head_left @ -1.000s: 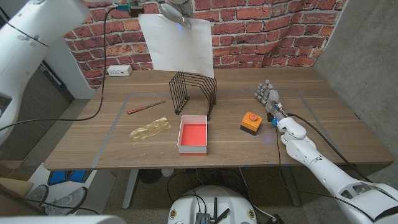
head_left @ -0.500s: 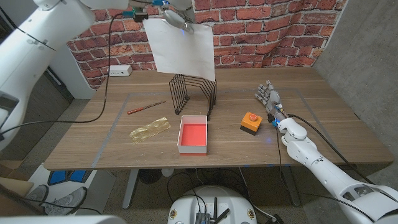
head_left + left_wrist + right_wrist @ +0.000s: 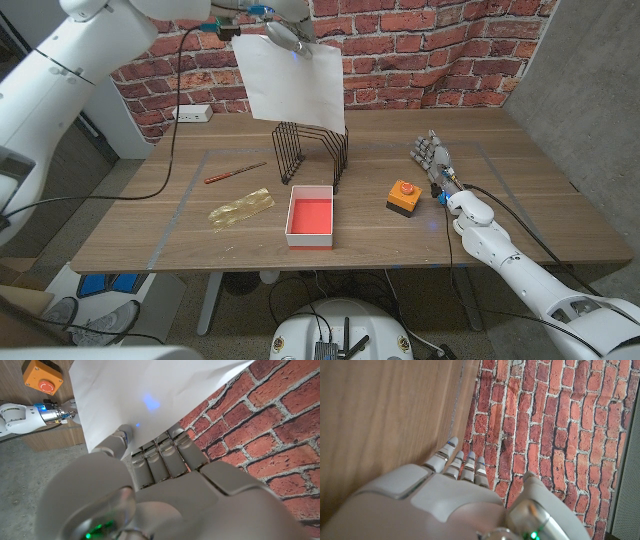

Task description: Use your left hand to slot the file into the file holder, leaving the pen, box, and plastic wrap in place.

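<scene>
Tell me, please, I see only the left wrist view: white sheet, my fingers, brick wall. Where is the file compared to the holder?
Observer: In the head view, the file hangs in the air from the left hand, and its lower edge is just above the black wire file holder, near the back of it.
Operator: Is something in the way beside the holder?
Observer: The red-lined box sits just in front of the holder. The pen and the plastic wrap lie to its left.
Operator: And the right hand?
Observer: The right hand holds nothing. It stands on the table to the right of the orange button box, away from the holder.
</scene>
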Robot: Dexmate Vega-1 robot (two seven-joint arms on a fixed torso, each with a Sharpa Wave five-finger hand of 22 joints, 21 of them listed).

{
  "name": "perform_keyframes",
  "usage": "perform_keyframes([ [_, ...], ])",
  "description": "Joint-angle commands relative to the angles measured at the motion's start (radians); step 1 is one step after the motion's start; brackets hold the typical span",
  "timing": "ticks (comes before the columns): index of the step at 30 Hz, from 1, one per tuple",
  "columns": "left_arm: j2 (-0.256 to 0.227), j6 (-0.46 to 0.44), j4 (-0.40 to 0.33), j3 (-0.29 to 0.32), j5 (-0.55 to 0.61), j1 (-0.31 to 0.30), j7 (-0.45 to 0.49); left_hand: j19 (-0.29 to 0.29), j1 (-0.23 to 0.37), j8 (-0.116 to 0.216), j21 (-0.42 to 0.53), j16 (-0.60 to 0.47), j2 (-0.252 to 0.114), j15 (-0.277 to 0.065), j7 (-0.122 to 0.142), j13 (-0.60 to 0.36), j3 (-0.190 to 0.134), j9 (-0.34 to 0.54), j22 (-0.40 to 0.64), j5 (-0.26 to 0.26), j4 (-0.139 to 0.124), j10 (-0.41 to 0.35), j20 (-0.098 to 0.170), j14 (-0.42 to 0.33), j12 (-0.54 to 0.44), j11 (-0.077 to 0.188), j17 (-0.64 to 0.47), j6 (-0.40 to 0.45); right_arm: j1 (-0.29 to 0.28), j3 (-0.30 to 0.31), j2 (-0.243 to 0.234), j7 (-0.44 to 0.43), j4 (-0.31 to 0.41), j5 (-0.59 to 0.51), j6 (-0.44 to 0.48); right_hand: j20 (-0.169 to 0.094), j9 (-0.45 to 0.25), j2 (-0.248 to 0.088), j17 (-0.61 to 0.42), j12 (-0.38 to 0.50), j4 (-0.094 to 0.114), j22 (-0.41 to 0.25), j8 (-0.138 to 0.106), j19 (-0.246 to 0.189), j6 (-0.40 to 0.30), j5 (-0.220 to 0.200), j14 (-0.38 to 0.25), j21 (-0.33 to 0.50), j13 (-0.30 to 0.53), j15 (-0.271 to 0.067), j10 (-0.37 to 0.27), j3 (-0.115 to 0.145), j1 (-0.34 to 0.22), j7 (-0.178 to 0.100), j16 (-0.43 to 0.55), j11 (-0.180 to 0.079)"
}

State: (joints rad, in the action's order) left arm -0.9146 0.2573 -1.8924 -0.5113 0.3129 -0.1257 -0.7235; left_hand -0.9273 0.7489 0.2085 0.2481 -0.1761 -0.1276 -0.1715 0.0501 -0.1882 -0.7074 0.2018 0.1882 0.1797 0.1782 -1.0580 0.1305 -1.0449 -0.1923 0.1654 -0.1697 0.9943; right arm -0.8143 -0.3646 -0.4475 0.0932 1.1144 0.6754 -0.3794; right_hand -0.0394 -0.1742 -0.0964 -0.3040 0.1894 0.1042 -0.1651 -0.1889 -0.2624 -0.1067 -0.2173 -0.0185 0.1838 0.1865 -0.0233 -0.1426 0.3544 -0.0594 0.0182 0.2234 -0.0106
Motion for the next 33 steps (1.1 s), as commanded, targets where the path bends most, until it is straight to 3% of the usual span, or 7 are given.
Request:
perform_keyframes([
  [1,0.003,-0.009,0.012,-0.006,0.002,-0.003,-0.007,0.004,-0.002,0.009,0.006,-0.006,-0.004,-0.065,0.003,-0.002,0.004,0.004,0.003,-0.002,0.000,-0.006,0.071,0.002,-0.001,0.007,-0.005,0.004,0.015,-0.007,0.011,0.007,-0.022,-0.001,0.001,0.001,-0.002,-0.035,-0.004,0.002,-0.001,-0.002,0.001,0.000,-0.005,0.004,-0.002,0.004,0.000,-0.001,-0.002,0.007,0.009,-0.001,0.006,0.003],
  [33,0.005,-0.023,0.023,-0.012,-0.004,-0.033,0.016,0.007,-0.002,0.008,0.008,-0.006,-0.005,-0.064,0.002,-0.002,0.003,0.003,0.003,-0.002,0.000,-0.002,0.067,0.002,0.000,0.003,-0.005,0.002,0.027,-0.007,0.016,0.013,-0.043,0.000,0.004,0.004,-0.002,-0.035,-0.004,0.002,-0.002,-0.002,0.001,-0.001,-0.006,0.004,-0.003,0.005,0.000,0.002,-0.001,0.008,0.010,-0.001,0.007,0.005],
])
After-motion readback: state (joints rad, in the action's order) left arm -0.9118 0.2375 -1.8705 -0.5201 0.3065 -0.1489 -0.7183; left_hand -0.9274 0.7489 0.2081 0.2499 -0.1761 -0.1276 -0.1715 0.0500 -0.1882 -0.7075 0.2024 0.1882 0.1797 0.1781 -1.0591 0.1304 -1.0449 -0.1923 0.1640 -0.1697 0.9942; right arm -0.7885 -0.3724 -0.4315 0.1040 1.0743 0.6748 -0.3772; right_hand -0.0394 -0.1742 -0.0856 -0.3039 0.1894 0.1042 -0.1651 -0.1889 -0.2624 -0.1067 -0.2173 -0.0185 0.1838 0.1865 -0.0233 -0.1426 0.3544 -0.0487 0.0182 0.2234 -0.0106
